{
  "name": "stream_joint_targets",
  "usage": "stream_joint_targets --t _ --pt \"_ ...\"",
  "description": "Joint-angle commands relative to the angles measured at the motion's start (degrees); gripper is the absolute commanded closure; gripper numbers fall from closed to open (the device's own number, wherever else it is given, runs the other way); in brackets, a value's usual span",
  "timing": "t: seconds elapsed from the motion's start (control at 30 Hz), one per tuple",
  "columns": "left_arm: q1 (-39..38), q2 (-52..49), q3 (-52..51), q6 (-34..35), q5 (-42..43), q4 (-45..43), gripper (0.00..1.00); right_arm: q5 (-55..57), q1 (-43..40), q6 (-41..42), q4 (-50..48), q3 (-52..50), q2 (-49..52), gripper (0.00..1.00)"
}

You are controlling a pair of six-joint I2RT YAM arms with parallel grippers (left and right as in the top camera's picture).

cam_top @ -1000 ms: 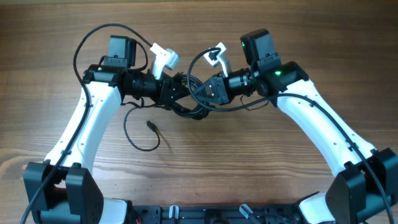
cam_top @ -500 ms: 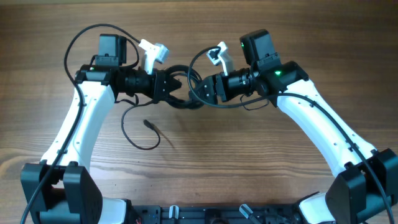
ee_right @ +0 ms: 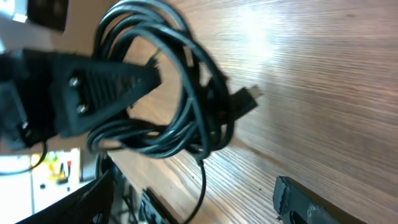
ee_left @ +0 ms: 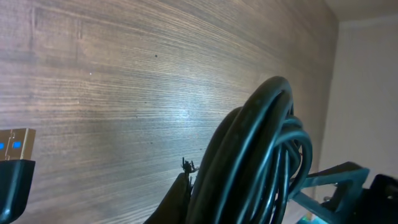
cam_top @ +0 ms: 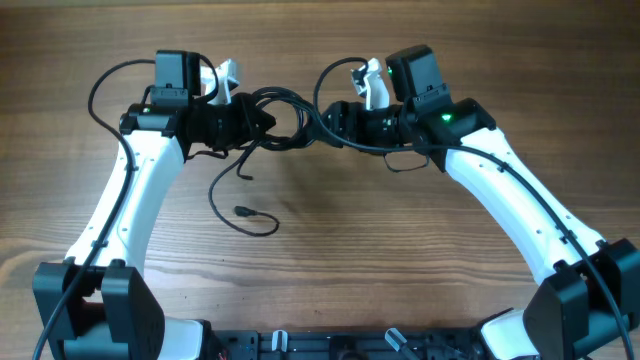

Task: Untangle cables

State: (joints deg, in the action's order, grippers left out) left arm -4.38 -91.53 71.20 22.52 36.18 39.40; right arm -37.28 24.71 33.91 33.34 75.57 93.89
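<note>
Looping around left gripper [cam_top: 258,122] (bunched): cables [ee_left: 249,168].

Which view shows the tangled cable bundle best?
The right wrist view: the cable bundle shows its separate loops there. Overhead shows it small and distant; the left wrist view shows only a close, partial coil.

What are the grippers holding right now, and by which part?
The left gripper holds the cable bundle by its coiled loops. The right gripper looks open beside it, clamping nothing that I can see.
</note>
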Motion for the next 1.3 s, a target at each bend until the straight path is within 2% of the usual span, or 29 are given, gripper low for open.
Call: stream_joint_targets --t 0.0,0.13,0.23,0.4,0.53,0.67,0.83,1.0,1.17,1.27 --pt "0.13 0.22 0.17 3.89 1.81 -0.15 0.96 2.45 0.20 2.29 -0.31 0.48 -0.28 0.19" --pt "0.17 0.22 0.17 3.87 7.48 -0.24 0.96 -1.97 0.20 -2.36 -1.25 0.48 -0.28 0.25" --pt "0.17 0.22 0.17 3.63 8.55 -0.22 0.96 -1.88 0.17 0.00 -1.81 0.48 -0.28 0.28" --pt "0.17 0.22 0.17 3.61 12.09 -0.55 0.96 3.08 0.17 6.86 -3.06 0.48 -0.28 0.43" --pt "0.17 0.22 0.17 3.61 14.45 -0.74 0.96 6.56 0.20 6.71 -2.51 0.48 -0.28 0.54" --pt "0.17 0.22 0.17 3.61 17.94 -0.96 0.96 10.45 0.17 6.12 -0.55 0.48 -0.28 0.73" --pt "0.66 0.22 0.17 3.21 24.00 -1.36 0.96 12.28 0.17 2.47 0.50 0.48 -0.28 0.84" --pt "3.43 0.22 0.17 3.21 35.69 -3.15 0.96 14.01 -0.22 -1.92 1.11 0.48 -0.28 0.87" --pt "6.27 0.22 0.17 3.28 49.09 -8.87 0.96 13.94 -0.79 -3.96 1.90 0.50 -0.28 0.87" --pt "6.58 0.22 0.17 3.28 51.32 -9.92 0.96 13.31 -0.79 -3.91 1.81 0.48 -0.28 0.87"
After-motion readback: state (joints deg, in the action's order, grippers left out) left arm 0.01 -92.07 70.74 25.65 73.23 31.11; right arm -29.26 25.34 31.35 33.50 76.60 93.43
